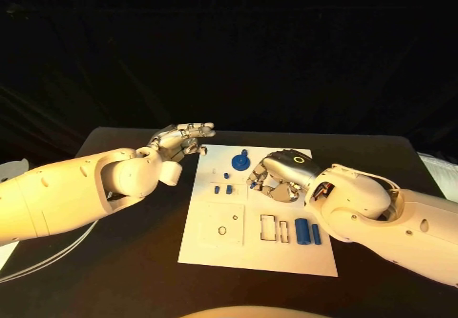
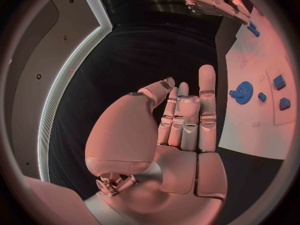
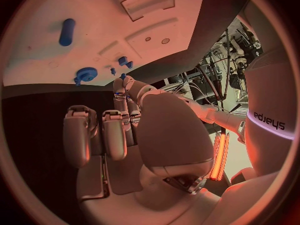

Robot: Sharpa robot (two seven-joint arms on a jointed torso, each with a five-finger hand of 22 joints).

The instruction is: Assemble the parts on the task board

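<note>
Over the board's far-left corner my left hand (image 1: 181, 140) hovers, fingers loosely together, holding nothing.
Task board (image 1: 222, 248) sits mid-table; blue gear (image 1: 241, 161) near its far edge, small blue blocks (image 1: 222, 189) just nearer me, two blue cylinders (image 1: 307, 232) toward the right edge. My right hand (image 1: 274, 177) is above the board by the gear, fingertips (image 3: 119, 91) pinching what looks like a small blue part (image 3: 118, 93); mostly hidden, can't confirm. I judge the parts light, rigid, slick plastic: grip by the sides.
</note>
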